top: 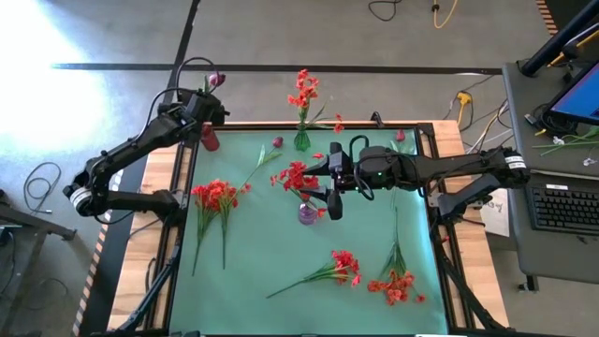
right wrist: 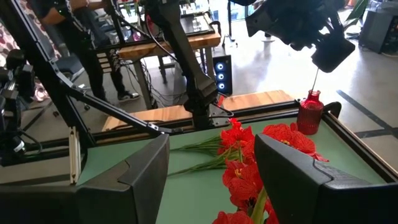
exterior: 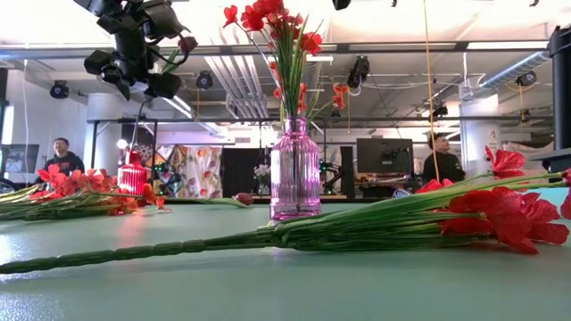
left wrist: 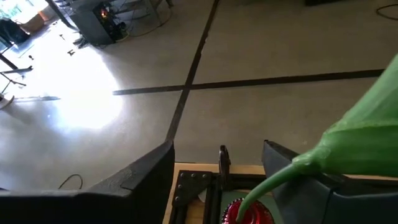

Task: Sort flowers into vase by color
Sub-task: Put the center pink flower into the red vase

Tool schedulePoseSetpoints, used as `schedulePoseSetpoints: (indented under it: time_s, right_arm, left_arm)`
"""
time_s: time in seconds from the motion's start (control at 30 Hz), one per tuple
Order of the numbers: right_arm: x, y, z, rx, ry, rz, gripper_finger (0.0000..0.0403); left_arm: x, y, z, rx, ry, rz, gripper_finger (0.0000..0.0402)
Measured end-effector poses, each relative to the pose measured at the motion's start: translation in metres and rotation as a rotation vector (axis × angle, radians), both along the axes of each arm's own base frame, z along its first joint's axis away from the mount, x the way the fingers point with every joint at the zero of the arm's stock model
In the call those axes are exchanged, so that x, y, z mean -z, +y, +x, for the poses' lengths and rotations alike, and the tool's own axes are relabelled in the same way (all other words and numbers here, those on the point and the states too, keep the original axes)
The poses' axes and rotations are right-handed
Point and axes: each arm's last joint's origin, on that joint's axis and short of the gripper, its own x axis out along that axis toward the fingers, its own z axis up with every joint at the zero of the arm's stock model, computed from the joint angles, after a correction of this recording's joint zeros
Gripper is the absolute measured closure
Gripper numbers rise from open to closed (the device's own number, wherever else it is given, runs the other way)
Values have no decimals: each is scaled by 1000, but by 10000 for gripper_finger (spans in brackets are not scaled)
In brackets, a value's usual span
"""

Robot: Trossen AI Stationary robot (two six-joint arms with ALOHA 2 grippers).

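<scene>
Several flowers [top: 216,197] lie unsorted on the green surface [top: 281,253]. Left end effector [top: 208,94] hovers over the red vase [top: 210,140], open beside a magenta bud [top: 214,80]—right end effector [top: 329,180] gapes around red blooms in the purple vase [top: 308,213].

Bare green tabletop [top: 281,253] lies open mid-front; red flower bunches [top: 217,197] crowd the left side and front-right corner [top: 395,285].

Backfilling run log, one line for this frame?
left gripper: over red vase, magenta-bud flower alongside | right gripper: open above purple vase of red flowers | loose red sprays on mat
</scene>
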Motion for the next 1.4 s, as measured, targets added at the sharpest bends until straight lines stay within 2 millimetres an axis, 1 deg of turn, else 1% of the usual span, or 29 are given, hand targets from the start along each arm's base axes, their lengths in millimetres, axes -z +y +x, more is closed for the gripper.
schedulePoseSetpoints:
  time_s: [0.13,0.3,0.8,0.97,1.13,1.23,1.4]
  right_arm:
    - [0,0,0,0,0,0,174]
    - [0,0,0,1,1,7,174]
    - [2,0,0,1,21,6,174]
    - [2,0,0,1,22,6,174]
    - [2,0,-1,1,25,6,174]
    - [3,0,-1,1,30,6,174]
    - [4,0,-1,1,40,6,174]
  left_arm:
    - [0,2,1,-16,-14,19,171]
    - [0,4,2,-33,-40,41,182]
    - [-4,7,3,-97,-175,123,259]
    - [-4,8,6,-64,-244,104,288]
    - [-5,8,7,-55,-259,101,304]
    - [-5,9,9,-10,-287,78,312]
    - [-5,9,9,-8,-288,80,322]
